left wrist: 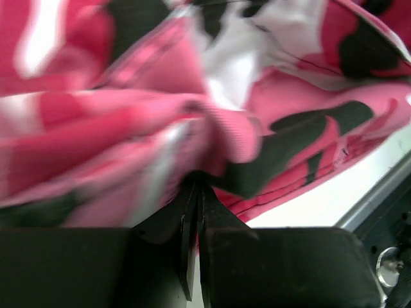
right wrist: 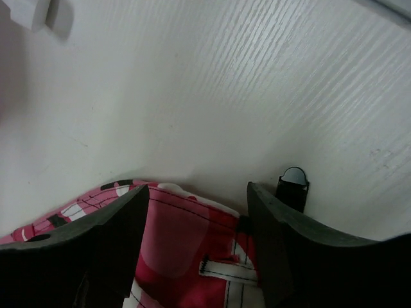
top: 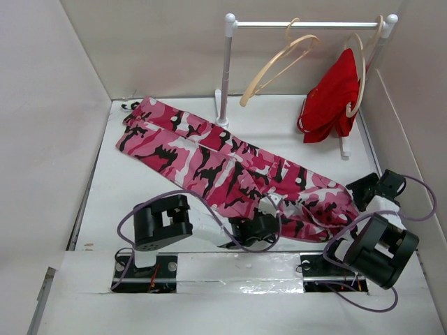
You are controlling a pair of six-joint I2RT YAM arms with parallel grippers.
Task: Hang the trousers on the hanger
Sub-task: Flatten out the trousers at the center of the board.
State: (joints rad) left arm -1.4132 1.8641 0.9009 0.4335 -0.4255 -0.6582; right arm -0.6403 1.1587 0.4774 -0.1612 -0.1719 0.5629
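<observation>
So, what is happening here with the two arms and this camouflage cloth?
The left gripper is shut on a bunched fold of the trousers, which lie spread diagonally across the table. The right gripper is open at the trousers' edge and grips nothing. The hanger hangs empty on the rail, beside a red garment, so the trousers are not yet on it.

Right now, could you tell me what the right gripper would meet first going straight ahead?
Probably the edge of the trousers, which lies between the fingers of the open right gripper; past it is only the table, though depth is unclear.
</observation>
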